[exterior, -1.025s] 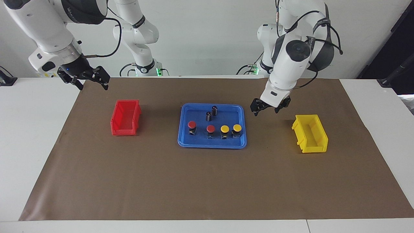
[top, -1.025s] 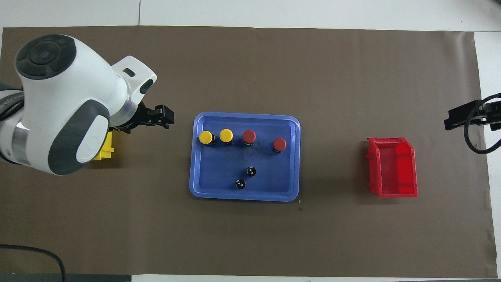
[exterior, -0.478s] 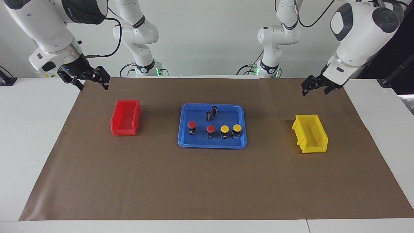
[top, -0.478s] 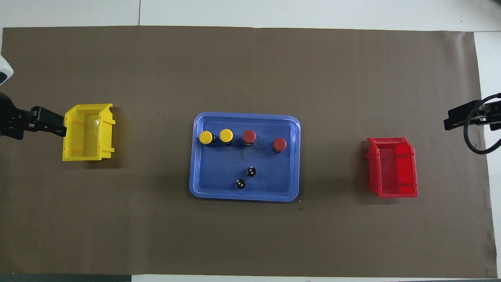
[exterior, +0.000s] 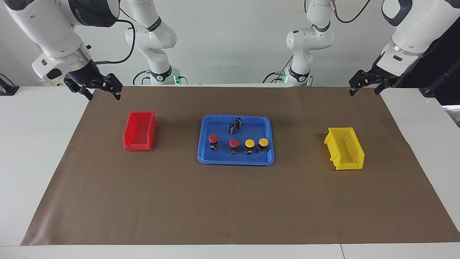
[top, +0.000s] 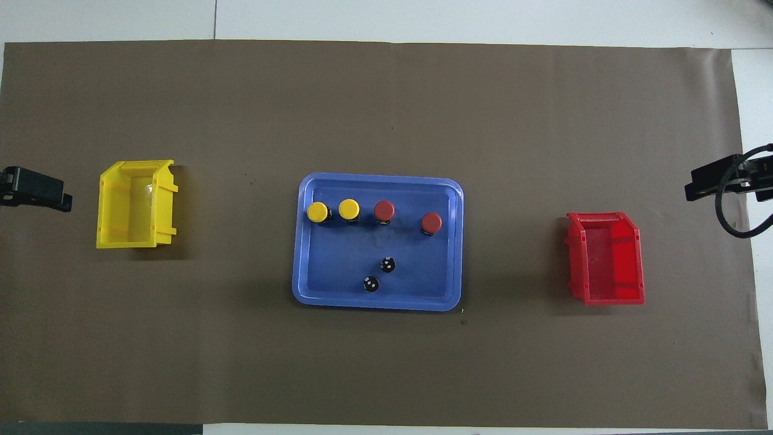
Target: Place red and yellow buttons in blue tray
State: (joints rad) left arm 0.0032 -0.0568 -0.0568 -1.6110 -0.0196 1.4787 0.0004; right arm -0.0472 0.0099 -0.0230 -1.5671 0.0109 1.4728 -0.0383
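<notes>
The blue tray (exterior: 235, 162) (top: 377, 305) lies in the middle of the brown mat. Two red buttons (exterior: 213, 139) (exterior: 234, 143) and two yellow buttons (exterior: 250, 143) (exterior: 263, 142) stand upright in a row in it; they also show in the overhead view, red (top: 431, 223) (top: 384, 210) and yellow (top: 349, 209) (top: 317, 212). My left gripper (exterior: 364, 90) (top: 36, 196) is open and empty, up over the mat's edge at the left arm's end. My right gripper (exterior: 102, 95) (top: 718, 181) is open and empty, waiting over the mat's edge at the right arm's end.
Two dark capless cylinders (exterior: 238, 122) (exterior: 231, 128) stand in the tray, nearer to the robots than the buttons. A small red bin (exterior: 139, 130) (top: 606, 258) stands toward the right arm's end. A small yellow bin (exterior: 345, 148) (top: 136, 203) stands toward the left arm's end.
My left gripper has drawn back from beside the tray, past the yellow bin, to the mat's edge at its own end. The right arm and all objects have not moved.
</notes>
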